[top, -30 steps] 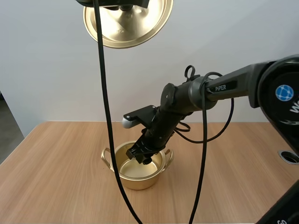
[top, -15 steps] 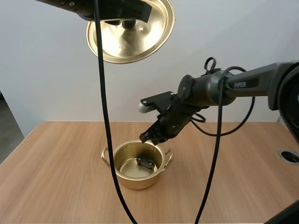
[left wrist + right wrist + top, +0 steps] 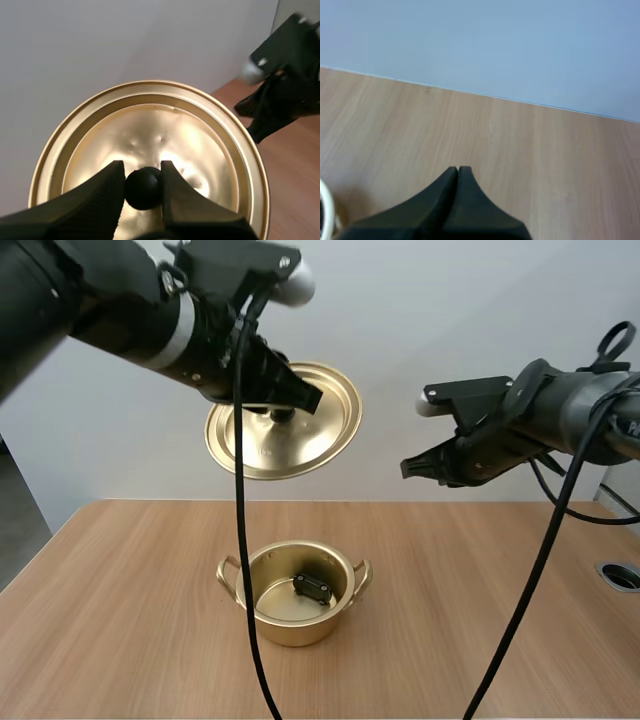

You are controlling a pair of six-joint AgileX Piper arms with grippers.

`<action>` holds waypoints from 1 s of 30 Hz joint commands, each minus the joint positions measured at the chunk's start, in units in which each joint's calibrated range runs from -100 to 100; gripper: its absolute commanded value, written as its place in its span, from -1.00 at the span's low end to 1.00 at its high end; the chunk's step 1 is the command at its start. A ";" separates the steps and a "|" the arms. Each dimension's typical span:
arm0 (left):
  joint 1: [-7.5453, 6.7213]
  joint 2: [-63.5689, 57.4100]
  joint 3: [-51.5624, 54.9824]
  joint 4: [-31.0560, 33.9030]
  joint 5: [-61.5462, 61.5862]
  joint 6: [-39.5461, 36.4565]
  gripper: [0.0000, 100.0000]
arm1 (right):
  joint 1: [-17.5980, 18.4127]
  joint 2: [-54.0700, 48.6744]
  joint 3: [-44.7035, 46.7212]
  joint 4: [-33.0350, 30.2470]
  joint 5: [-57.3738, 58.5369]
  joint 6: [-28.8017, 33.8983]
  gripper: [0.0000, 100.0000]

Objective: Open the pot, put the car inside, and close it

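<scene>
Robotics lab bench: wood-grain table [image 3: 120, 620] with cable grommet [image 3: 620, 575], blank white wall [image 3: 450, 320] behind, left arm [image 3: 90, 300] and right arm [image 3: 570, 410] above.

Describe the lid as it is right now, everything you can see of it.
The lid is a round, shiny, gold-coloured metal disc. It has stepped concentric rings near its rim, a few shallow dents toward the middle, and a round black knob at its centre. The left gripper pinches that knob between its fingers. The lid hangs tilted in the air, well above the open pot, and touches nothing but the gripper.
</scene>
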 commanded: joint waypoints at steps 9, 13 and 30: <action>-0.09 7.86 24.71 -4.84 -16.61 7.40 -1.00 | -1.10 -0.19 -0.04 2.75 -0.63 -0.24 -1.00; -0.09 11.49 27.17 -4.84 -19.76 8.70 -1.00 | -1.10 -0.19 -0.04 2.89 -0.63 -0.76 -1.00; -1.16 19.33 27.85 -8.25 -22.29 13.70 -1.00 | -1.10 -0.19 -0.04 5.32 -0.63 -2.92 -1.00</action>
